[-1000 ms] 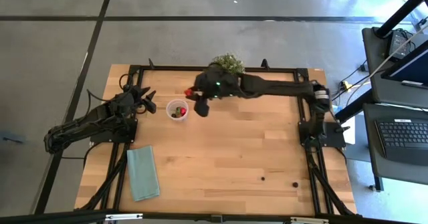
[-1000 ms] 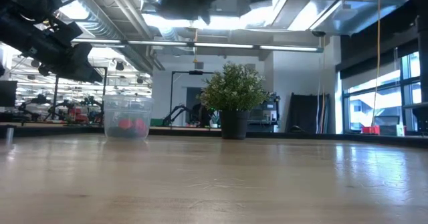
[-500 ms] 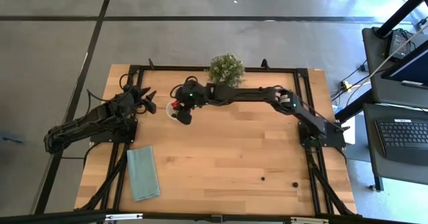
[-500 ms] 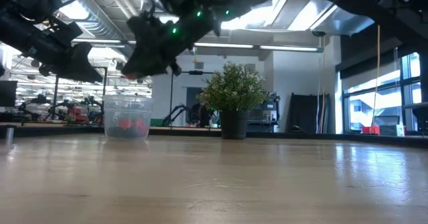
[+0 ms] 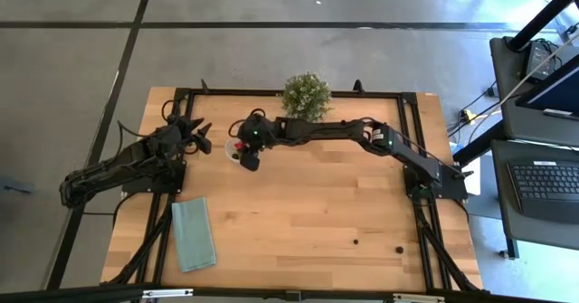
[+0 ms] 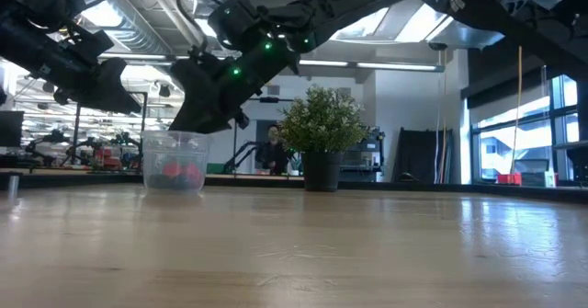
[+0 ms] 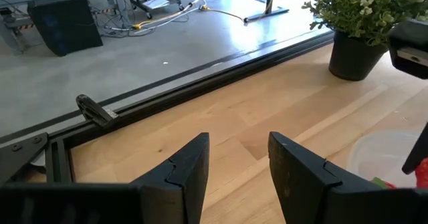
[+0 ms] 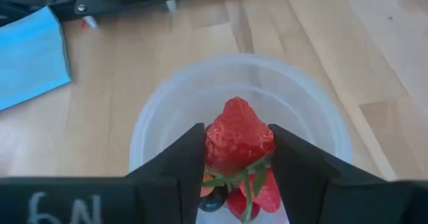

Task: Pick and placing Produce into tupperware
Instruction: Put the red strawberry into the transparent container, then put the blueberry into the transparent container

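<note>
- Dark right arm has mostly moved down in the last second; my right fingers (image 8: 235, 158), clamped on a red strawberry (image 8: 238, 138), now hang directly over the tupperware (image 8: 167, 103), so release is near
- Left fingers (image 7: 237, 167) wait open near the bench's left edge
- Berries already inside the tupperware are mostly hidden beneath the strawberry

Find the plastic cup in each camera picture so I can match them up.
High view: cup left of centre, under the right gripper.
Low view: cup at left.
Left wrist view: cup at the right edge.
Right wrist view: cup centred, behind the held strawberry.
Shared landmark: the potted plant, absent only from the right wrist view.
</note>
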### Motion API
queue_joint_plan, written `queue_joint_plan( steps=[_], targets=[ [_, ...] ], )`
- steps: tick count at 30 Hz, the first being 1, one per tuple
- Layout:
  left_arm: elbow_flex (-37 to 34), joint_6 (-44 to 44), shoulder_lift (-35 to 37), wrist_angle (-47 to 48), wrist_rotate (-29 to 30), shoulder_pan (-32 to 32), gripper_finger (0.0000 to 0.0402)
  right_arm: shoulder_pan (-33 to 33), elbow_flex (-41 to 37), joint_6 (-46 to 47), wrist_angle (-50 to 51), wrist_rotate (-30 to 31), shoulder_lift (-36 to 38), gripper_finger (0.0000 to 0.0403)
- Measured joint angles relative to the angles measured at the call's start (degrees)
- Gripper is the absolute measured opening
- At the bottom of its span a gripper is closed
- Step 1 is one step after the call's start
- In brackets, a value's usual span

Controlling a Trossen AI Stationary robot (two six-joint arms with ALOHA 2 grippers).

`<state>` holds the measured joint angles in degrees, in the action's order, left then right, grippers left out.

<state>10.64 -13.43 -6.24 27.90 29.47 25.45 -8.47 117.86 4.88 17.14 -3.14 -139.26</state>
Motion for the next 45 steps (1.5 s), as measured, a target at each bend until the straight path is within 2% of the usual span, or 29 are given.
queue_joint_plan(
  steps=[4, 15, 19, 26, 31, 37, 41, 45],
  targets=[
    [0.00, 0.02, 0.00, 0.00, 0.00, 0.00, 0.0145, 0.00, 0.20, -0.60, -0.21, 0.01, 0.00, 0.0178],
    [-0.01, 0.02, 0.00, -0.01, 0.00, 0.00, 0.0145, -0.37, 0.22, 0.50, 0.70, -0.37, 1.04, 0.0271],
    [-0.01, 0.03, 0.00, -0.01, 0.00, 0.01, 0.0145, 0.04, 0.27, -2.46, 5.25, -4.04, 6.91, 0.0279],
    [-0.01, 0.03, 0.00, 0.02, -0.03, 0.01, 0.0145, 4.22, -3.08, -4.28, 21.96, -4.41, 18.97, 0.0280],
    [-0.01, 0.04, 0.00, 0.01, -0.43, 0.00, 0.0145, 9.69, -14.07, 2.83, 21.93, -2.85, 29.12, 0.0280],
    [0.01, 0.04, 0.00, 0.00, -0.48, 0.02, 0.0145, 20.14, -33.64, 16.40, 22.07, 7.96, 42.43, 0.0280],
    [-0.01, 0.04, 0.00, -0.04, -0.48, 0.02, 0.0145, 27.97, -44.96, 27.78, 22.13, 8.00, 48.92, 0.0280],
    [0.01, 0.04, 0.00, -0.04, -0.46, 0.02, 0.0145, 35.75, -52.87, 38.85, 21.76, 8.04, 53.05, 0.0280]
  ],
)
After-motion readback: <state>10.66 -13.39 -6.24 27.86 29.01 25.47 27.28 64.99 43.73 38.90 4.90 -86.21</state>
